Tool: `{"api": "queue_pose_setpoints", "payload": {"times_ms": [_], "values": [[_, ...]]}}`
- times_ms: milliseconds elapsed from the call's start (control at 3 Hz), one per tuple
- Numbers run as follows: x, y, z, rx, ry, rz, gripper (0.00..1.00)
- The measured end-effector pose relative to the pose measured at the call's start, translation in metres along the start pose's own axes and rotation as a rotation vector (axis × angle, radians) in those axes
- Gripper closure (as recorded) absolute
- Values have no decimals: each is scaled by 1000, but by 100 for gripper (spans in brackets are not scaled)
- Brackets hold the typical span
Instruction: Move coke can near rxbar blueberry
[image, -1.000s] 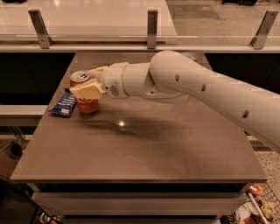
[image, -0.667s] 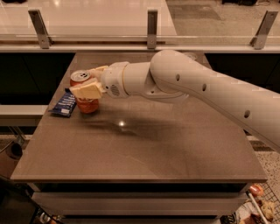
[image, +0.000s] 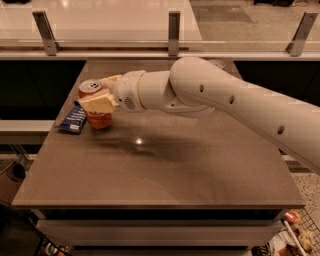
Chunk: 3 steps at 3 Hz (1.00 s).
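Can set down by the bar, nothing shifting

Upper left of the frame: the gripper (image: 95, 92) is opening its jaws around the coke can (image: 99, 120), which stands just beside the rxbar blueberry (image: 72, 120), unmoved this past second. I'd say it's letting go now.
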<state>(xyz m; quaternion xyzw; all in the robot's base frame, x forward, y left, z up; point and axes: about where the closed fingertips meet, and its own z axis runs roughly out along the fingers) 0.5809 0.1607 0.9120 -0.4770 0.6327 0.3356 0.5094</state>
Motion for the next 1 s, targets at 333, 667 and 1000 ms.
{"api": "queue_pose_setpoints", "payload": {"times_ms": [333, 667, 1000], "values": [[-1, 2, 1, -3, 0, -2, 12], [-2, 3, 2, -6, -1, -4, 0], [-2, 3, 3, -6, -1, -4, 0]]}}
